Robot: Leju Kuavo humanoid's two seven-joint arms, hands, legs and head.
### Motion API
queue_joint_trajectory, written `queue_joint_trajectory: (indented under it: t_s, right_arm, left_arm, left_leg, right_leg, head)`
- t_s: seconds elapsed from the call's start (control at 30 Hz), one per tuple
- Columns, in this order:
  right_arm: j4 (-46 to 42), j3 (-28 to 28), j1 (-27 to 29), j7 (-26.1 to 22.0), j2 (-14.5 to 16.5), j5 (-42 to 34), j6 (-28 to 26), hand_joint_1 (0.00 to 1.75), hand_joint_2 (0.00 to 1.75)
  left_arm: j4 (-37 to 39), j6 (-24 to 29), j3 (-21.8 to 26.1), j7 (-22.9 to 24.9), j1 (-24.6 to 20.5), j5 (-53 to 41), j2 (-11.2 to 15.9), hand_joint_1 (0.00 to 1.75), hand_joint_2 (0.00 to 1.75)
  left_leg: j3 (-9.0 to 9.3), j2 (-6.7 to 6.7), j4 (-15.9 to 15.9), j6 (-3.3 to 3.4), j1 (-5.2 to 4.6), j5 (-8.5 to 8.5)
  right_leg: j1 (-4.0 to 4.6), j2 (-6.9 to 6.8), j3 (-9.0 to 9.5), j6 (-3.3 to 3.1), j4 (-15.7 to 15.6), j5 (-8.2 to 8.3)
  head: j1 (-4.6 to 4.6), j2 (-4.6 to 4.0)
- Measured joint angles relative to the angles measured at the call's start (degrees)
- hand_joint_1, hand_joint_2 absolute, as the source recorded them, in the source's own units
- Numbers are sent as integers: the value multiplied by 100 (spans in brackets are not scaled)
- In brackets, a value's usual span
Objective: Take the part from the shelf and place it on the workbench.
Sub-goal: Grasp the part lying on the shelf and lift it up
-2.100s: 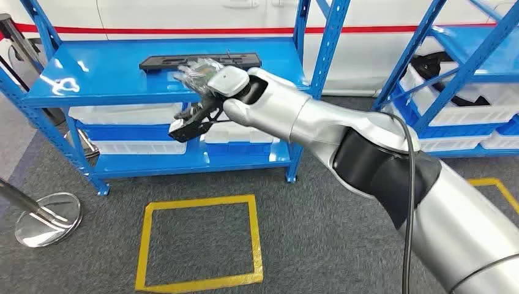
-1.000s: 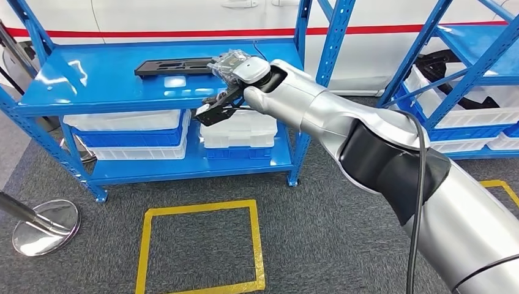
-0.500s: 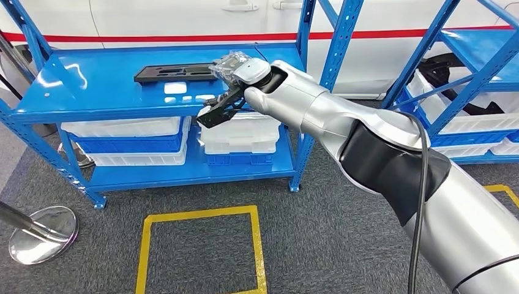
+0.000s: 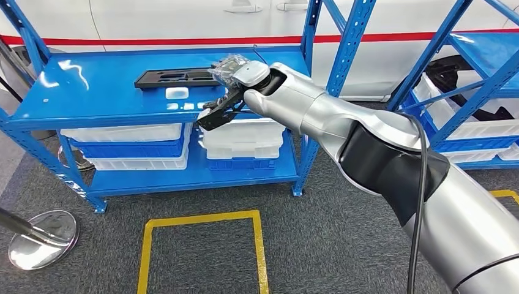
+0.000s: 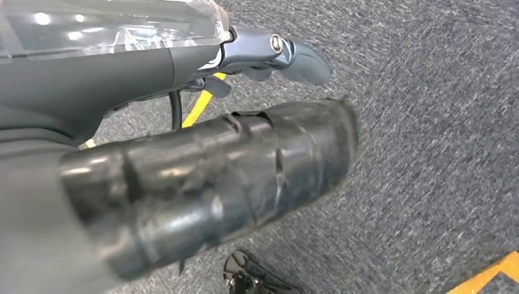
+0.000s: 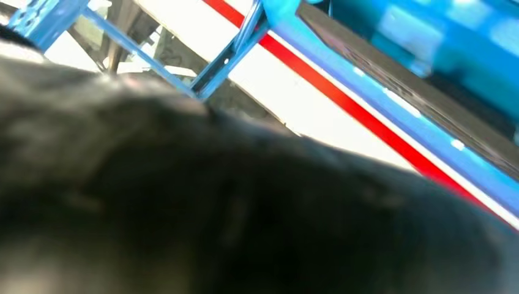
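The flat black part [image 4: 177, 77] was seen lying near the back edge of the blue shelf [image 4: 92, 98], ungrasped. The right hand [image 4: 231, 66] was held at its end for pickup; its finger state could not be told

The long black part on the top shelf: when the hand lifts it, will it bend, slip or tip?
The black part looks like flat, moulded plastic with cut-outs, so probably stiff and light. It is long and narrow, and the right hand is near one end; lifted there, the far end may droop. The blue shelf is glossy, so a push would likely slide it.
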Motion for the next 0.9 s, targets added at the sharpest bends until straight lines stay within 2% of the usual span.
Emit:
queue_joint_trajectory:
  t_s: [0.07,0.1,0.2,0.23,0.27,0.3,0.33,0.37,0.4,0.43,0.47,0.57,0.63,0.7,0.73,0.77,0.8,0.87,0.9]
  right_arm:
    - [-1,0,-4,-12,4,1,-7,0,0]
    - [-1,0,-11,-14,6,1,-9,0,0]
    - [1,13,3,-20,13,3,-11,0,0]
    - [1,19,21,-25,16,3,-11,0,0]
    - [1,22,37,-28,18,3,-10,0,0]
    - [1,24,48,-31,18,4,-10,0,0]
    - [1,25,53,-32,19,4,-9,0,0]
    - [1,25,53,-32,19,4,-9,0,0]
    - [1,27,52,-30,20,4,-7,0,0]
    - [1,30,56,-26,21,4,-4,0,0]
    - [1,33,62,-22,22,4,-3,0,0]
    - [2,38,62,-17,30,15,-4,0,0]
    - [2,39,38,-25,36,28,-5,0,0]
    - [10,49,42,-33,39,37,-3,0,0]
    - [19,56,59,-35,39,40,0,0,0]
    - [28,65,75,-38,40,41,3,0,0]
    - [37,72,84,-40,42,43,5,0,0]
    - [51,78,82,-46,46,46,5,0,0]
    - [59,81,76,-48,50,50,4,0,0]
  left_arm:
    - [4,5,0,9,-2,0,-8,0,0]
    - [6,8,0,13,-6,-1,-10,0,0]
    - [9,23,0,35,-8,-4,-7,0,0]
    - [9,27,0,49,-5,-4,-5,0,0]
    - [9,29,0,61,-1,-5,-3,0,0]
    - [9,29,0,70,1,-5,-3,0,0]
    - [9,29,0,75,3,-6,-1,0,0]
    - [9,28,0,78,4,-7,1,0,0]
    - [9,29,0,81,1,-8,3,0,0]
    - [9,31,0,85,-2,-9,5,0,0]
    - [9,32,0,87,-5,-10,5,0,0]
    - [9,40,0,90,-6,-11,-4,0,0]
    - [9,44,0,88,-17,-11,-12,0,0]
    - [9,45,0,87,-29,-11,-12,0,0]
    - [9,45,0,87,-30,-11,-12,0,0]
    - [9,45,0,87,-27,-11,-13,0,0]
    - [9,45,0,87,-24,-11,-15,0,0]
    - [9,45,0,87,-23,-11,-19,0,0]
    - [9,45,0,86,-29,-11,-20,0,0]
  left_leg:
    - [-35,10,170,-40,-6,-38]
    - [-136,13,386,-48,-3,-112]
    - [-759,16,1376,-93,2,-483]
    - [-930,16,1559,-102,2,-520]
    - [-1001,17,1529,-97,1,-427]
    - [-967,18,1295,-82,0,-217]
    - [-848,20,902,-61,-3,65]
    - [-723,22,528,-40,-16,252]
    - [-617,21,242,-21,-33,344]
    - [-563,19,83,5,-50,384]
    - [-553,15,56,30,-65,347]
    - [-497,15,3,108,-28,408]
    - [-453,20,-36,149,-5,408]
    - [-437,14,-34,178,-6,386]
    - [-427,9,-30,182,-5,369]
    - [-412,4,-23,179,-4,349]
    - [-390,0,-16,170,-1,325]
    - [-335,-4,-4,137,0,271]
    - [-321,-5,2,114,-6,248]
  right_leg:
    - [-29,-4,120,-70,-69,-5]
    - [-47,-5,181,-103,-104,-14]
    - [-34,-4,259,-168,-117,-78]
    - [-25,5,274,-174,-106,-102]
    - [-18,16,293,-172,-91,-130]
    - [-14,23,318,-165,-70,-166]
    - [-13,27,346,-152,-44,-207]
    - [-8,28,369,-133,-14,-247]
    - [-4,28,372,-110,14,-280]
    - [2,29,365,-81,39,-307]
    - [6,30,355,-52,53,-325]
    - [10,30,325,35,139,-426]
    - [-23,26,117,105,585,-671]
    - [-70,23,-296,170,1348,-958]
    - [-93,22,-468,192,1611,-997]
    - [-114,21,-548,207,1676,-924]
    - [-131,17,-510,214,1504,-741]
    - [-142,8,-190,196,740,-294]
    - [-127,4,-31,174,389,-168]
  head:
    - [-2,0]
    - [-3,0]
    - [-5,-1]
    - [-5,-1]
    - [-5,-1]
    - [-5,-1]
    - [-5,-1]
    - [-5,-1]
    - [-3,-1]
    - [-2,-1]
    - [-3,-1]
    - [-3,-1]
    - [-2,-1]
    - [-1,-1]
    - [-1,-1]
    - [-1,-1]
    - [-1,-1]
    - [-1,-1]
    - [-1,-1]
